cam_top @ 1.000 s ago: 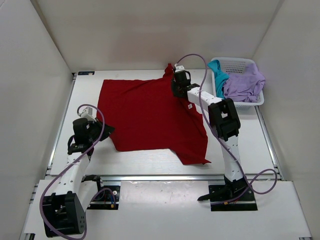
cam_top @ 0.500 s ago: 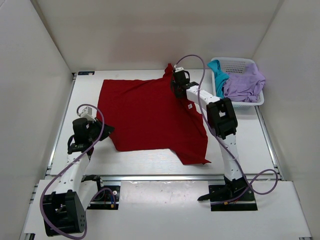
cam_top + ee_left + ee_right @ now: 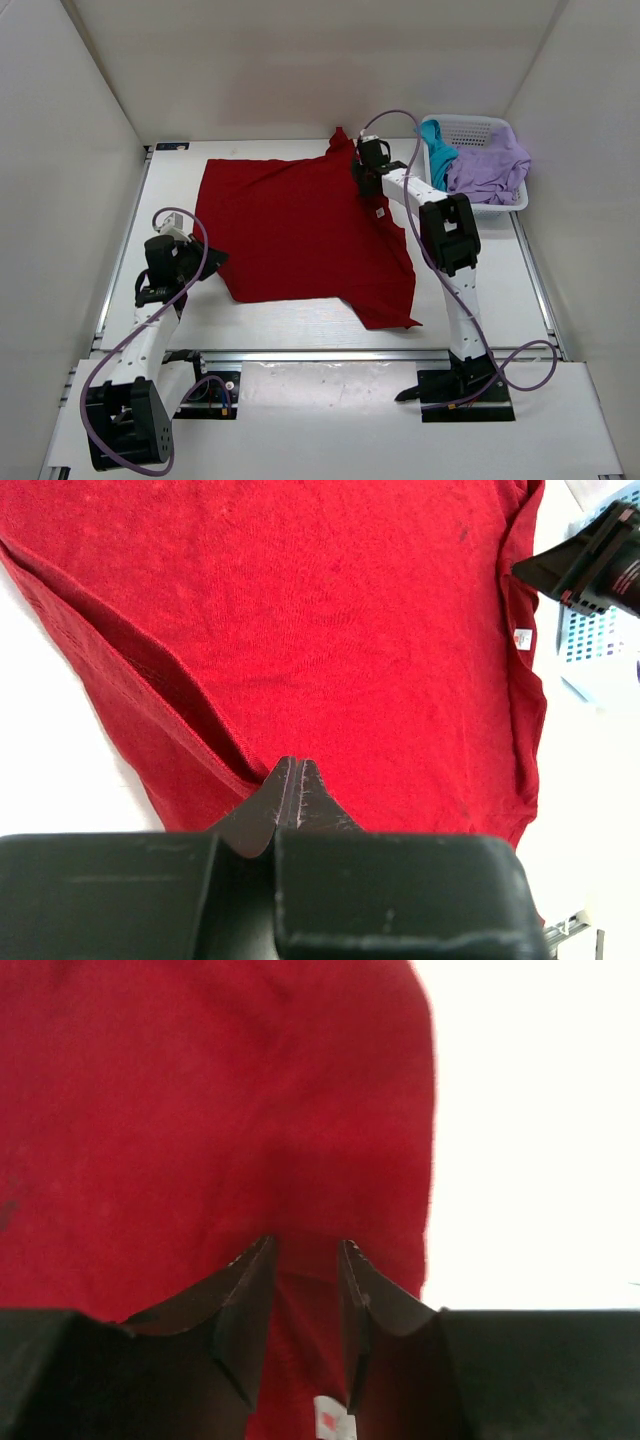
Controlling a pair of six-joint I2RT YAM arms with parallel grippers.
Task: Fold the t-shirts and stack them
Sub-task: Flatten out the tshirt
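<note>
Near right claw (image 3: 305, 1260), red t-shirt (image 3: 150, 1110) bears white label (image 3: 327, 1420).

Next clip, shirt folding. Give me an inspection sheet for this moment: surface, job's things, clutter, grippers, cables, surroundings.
surface: white table, its middle covered by one shirt.
job's things: red t-shirt spread flat, not yet folded; teal t-shirt and lavender t-shirt crumpled in the basket.
clutter: white mesh basket at the far right corner; nothing else seen.
grippers: left gripper shut, empty, hovering near the red t-shirt's left edge; right gripper open, jaws straddling fabric at its collar edge.
cables: purple cables loop off both arms.
surroundings: white enclosure walls on three sides.
</note>
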